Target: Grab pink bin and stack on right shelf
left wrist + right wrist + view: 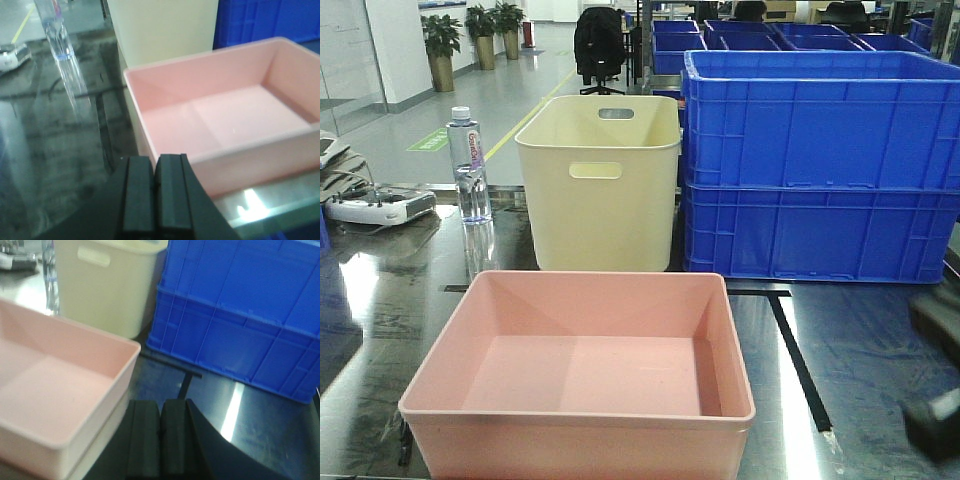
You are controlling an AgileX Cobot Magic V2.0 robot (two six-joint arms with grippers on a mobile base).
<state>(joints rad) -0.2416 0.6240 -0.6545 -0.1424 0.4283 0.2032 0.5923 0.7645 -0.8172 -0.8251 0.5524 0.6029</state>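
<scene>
Nearest the front camera, the pink bin (578, 385) sits empty on the shiny grey shelf (860, 360), before the cream bin (600, 180) and blue crates (820, 165). Left gripper (155, 192) and right gripper (161, 437) hover beside it, pads pressed together, empty. Probably light, stiff, slick plastic; take the thin rim on both sides.

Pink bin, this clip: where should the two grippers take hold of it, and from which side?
Probably the thin outward rim of the pink bin, at its two short side walls, one arm per side from above. It is wide, shallow and open-topped, with sloping walls and no handle slots. The left gripper sits shut near its left corner, the right gripper shut by its right wall; both must open first.
</scene>
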